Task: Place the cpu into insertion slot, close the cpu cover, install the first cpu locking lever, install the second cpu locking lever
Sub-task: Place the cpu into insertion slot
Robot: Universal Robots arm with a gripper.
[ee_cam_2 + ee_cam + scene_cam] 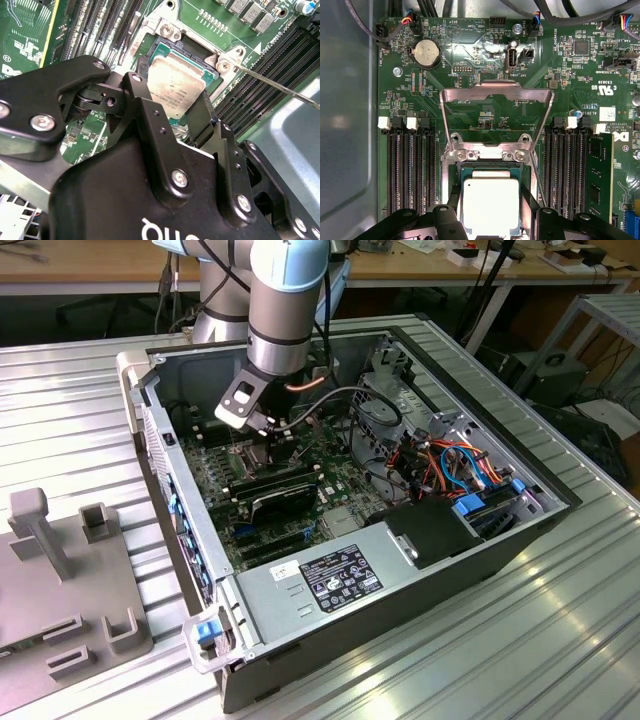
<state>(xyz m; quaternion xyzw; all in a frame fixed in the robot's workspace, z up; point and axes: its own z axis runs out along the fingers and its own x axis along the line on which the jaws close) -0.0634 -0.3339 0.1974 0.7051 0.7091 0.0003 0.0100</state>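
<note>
In both wrist views the cpu, a flat square chip with a silver-tan top, sits between the black fingers of my gripper, which is shut on it. It lies at or just over the insertion slot; I cannot tell whether it is seated. The cpu cover is swung open, standing back beyond the slot. A thin wire locking lever stands free beside the slot. In the exterior view my gripper is down inside the computer case.
Long black memory slots flank the slot on both sides, with a green memory module in one. A coin battery lies beyond the cover. Inside the case, the power supply and cables; a grey fixture on the exterior view's left.
</note>
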